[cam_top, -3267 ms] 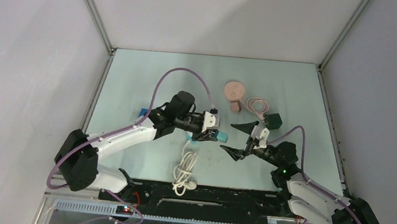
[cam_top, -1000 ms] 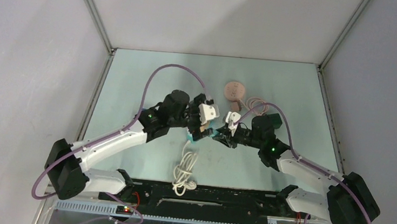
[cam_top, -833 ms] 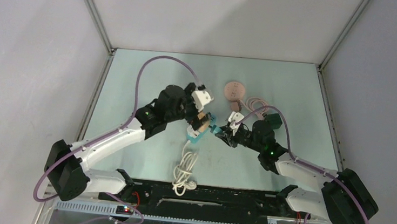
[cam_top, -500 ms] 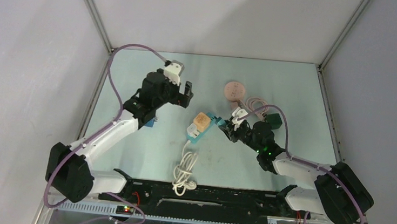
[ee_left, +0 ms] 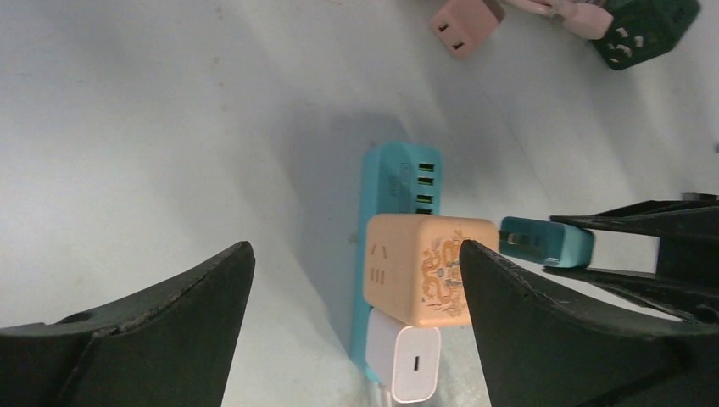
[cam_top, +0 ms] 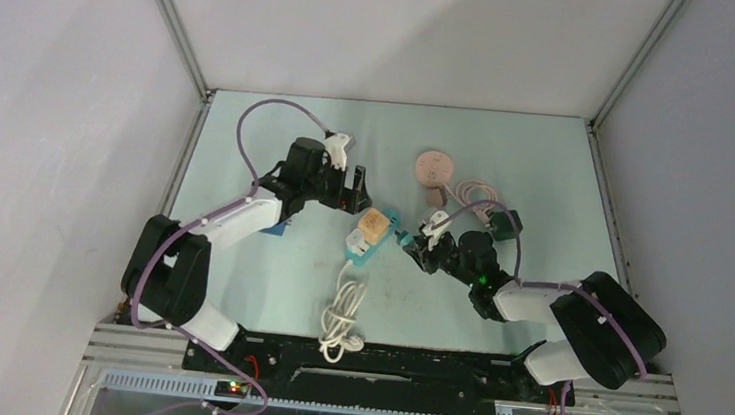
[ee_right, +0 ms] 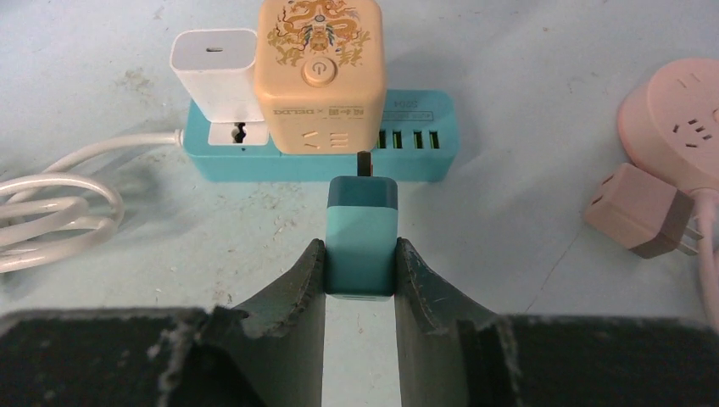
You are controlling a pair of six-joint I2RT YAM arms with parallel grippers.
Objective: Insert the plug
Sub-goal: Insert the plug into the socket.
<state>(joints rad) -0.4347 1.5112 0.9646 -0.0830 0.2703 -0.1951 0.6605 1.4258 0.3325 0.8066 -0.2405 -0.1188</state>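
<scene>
The teal plug, clamped in the right gripper, points its prongs at the side socket of the orange cube adapter on the teal power strip, while the left gripper is moving in on that cube with its jaws spread, so the insertion push will likely be braced.

left fingers spread wide, right fingers clamped, both arms low

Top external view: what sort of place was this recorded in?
Probably a lab test cell, not a home: plain grey walls on metal framing box in a pale green table, with loose practice items, a teal power strip and a pink socket.
</scene>
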